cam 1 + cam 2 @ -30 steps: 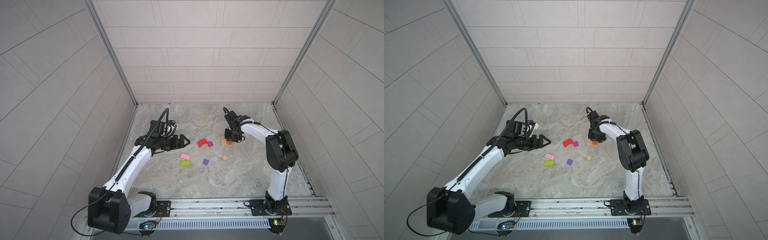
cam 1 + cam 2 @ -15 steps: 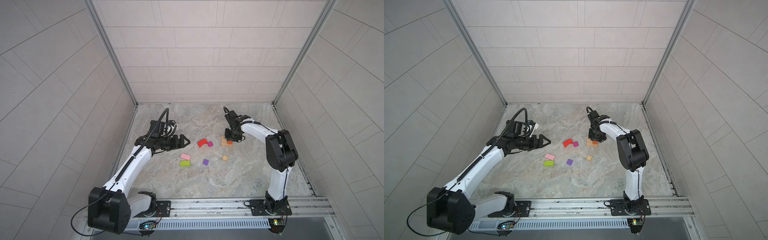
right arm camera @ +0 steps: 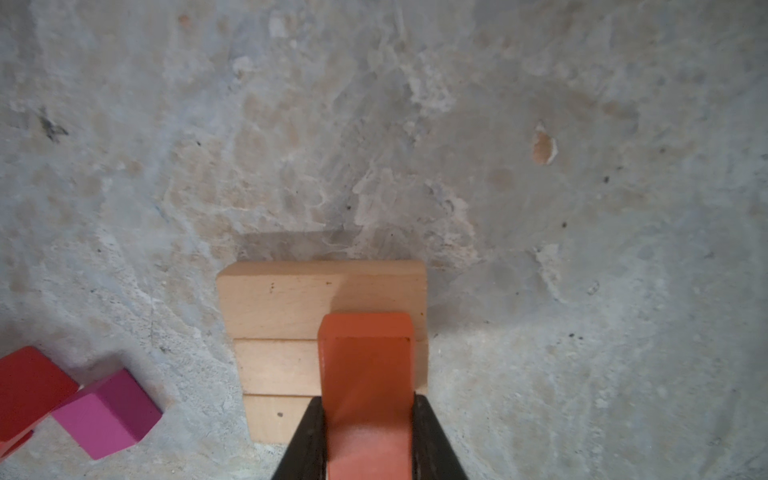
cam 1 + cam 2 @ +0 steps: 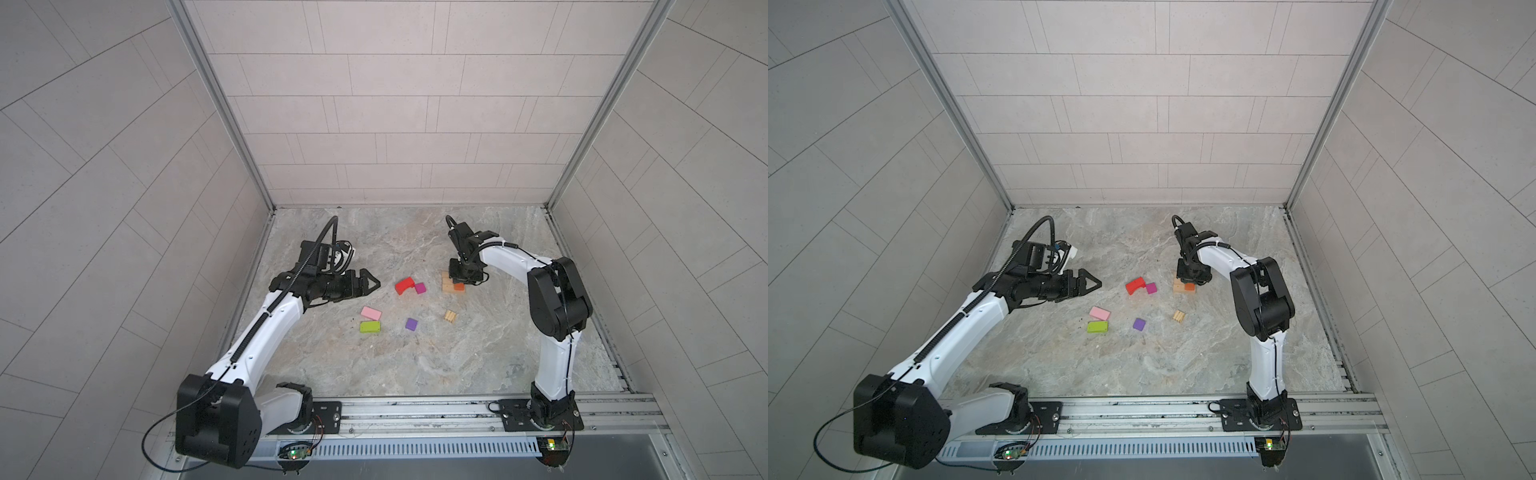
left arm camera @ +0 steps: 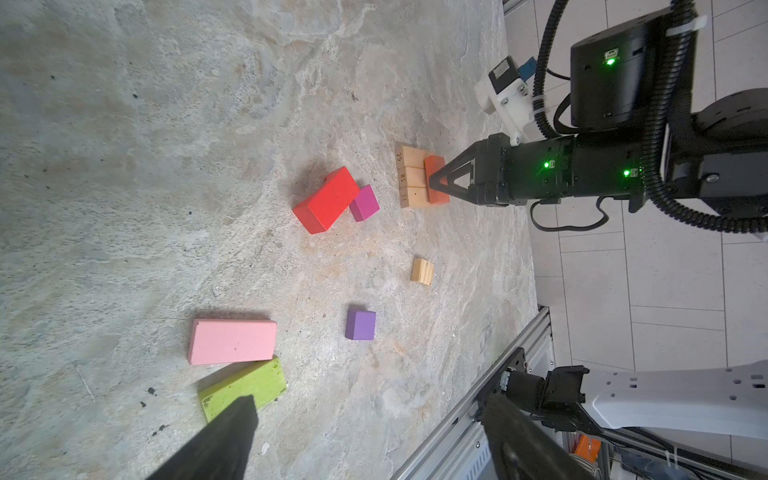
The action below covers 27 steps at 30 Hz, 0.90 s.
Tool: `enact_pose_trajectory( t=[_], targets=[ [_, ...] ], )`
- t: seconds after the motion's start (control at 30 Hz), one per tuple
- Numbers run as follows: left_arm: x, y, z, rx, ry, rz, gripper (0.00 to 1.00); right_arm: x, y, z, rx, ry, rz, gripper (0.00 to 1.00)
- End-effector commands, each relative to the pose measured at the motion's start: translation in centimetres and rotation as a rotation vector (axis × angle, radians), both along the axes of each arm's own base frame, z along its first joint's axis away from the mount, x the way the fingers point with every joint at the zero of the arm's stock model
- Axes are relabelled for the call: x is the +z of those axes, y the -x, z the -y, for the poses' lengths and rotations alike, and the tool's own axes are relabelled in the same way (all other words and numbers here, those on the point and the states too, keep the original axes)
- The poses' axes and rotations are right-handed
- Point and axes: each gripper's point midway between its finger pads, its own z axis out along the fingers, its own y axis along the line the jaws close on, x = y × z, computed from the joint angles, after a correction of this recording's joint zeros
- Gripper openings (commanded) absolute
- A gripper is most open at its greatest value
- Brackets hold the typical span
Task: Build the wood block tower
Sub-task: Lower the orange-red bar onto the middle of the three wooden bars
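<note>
Orange is the colour in play: the orange rectangle (image 3: 368, 365) is clamped between the fingers of the right gripper (image 3: 367, 399), which points down at it. It lies crosswise over one end of three plain tan bars (image 3: 278, 307) set side by side, flat on the marble tabletop (image 4: 415, 374). Those bars and the orange piece are all there is of the tower (image 4: 1183, 286), which stands at about two o'clock from the table's middle in both top views.

At its nine o'clock the red arch (image 4: 404, 285) lies touching the magenta cube (image 4: 420, 288). At six o'clock from the tower is a small tan block (image 4: 451, 316). At seven is the purple cube (image 4: 411, 323), and farther out toward eight is the pink rectangle (image 4: 370, 312), with the lime green rectangle (image 4: 370, 327) just beside it. The left gripper (image 4: 372, 284) hangs at the arch's nine o'clock — jaws apart, holding nothing.
</note>
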Motion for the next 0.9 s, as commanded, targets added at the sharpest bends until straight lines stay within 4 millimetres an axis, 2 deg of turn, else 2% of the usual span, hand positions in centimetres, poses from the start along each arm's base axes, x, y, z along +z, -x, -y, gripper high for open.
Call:
enact_pose_trajectory(
  t=[0.0, 0.6, 0.87],
  targets=[
    [-0.12, 0.22, 0.07, -0.004, 0.002, 0.001, 0.92, 0.42, -0.40, 0.27, 0.000, 0.015, 0.002, 0.22],
    [-0.10, 0.23, 0.10, -0.005, 0.003, 0.000, 0.92, 0.69, -0.35, 0.54, 0.002, 0.030, 0.002, 0.22],
    [-0.11, 0.27, 0.07, -0.004, 0.003, 0.001, 0.92, 0.22, -0.33, 0.51, 0.001, 0.031, -0.008, 0.22]
  ],
)
